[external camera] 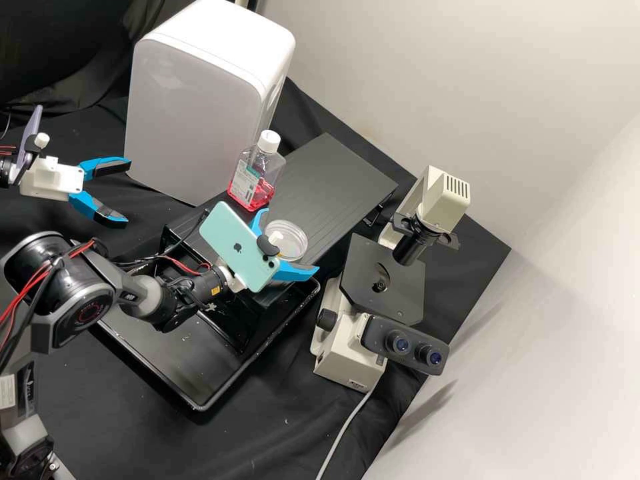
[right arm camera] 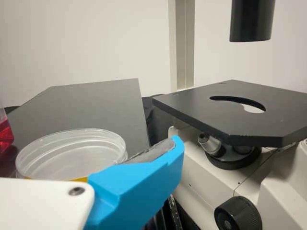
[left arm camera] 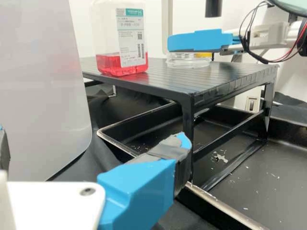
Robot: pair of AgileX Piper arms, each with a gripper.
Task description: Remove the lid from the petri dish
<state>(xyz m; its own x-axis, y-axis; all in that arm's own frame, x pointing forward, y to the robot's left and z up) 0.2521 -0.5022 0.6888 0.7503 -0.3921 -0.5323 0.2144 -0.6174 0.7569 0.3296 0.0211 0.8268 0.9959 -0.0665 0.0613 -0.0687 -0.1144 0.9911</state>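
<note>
The clear petri dish [external camera: 288, 238] sits on the black shelf [external camera: 333, 180] near the red bottle [external camera: 252, 179], its lid [right arm camera: 67, 143] seemingly on. It looks light, slick and easy to crack, so I'd pinch the lid gently by its rim. The right gripper [external camera: 291, 242] lies level, fingers spread either side of the dish; the left gripper [external camera: 115, 189] hangs spread by the white box [external camera: 200, 87]

Petri dish [external camera: 288, 239] and flask [external camera: 253, 177] stand on the shelf [external camera: 333, 180], left of microscope [external camera: 387, 293].
</note>
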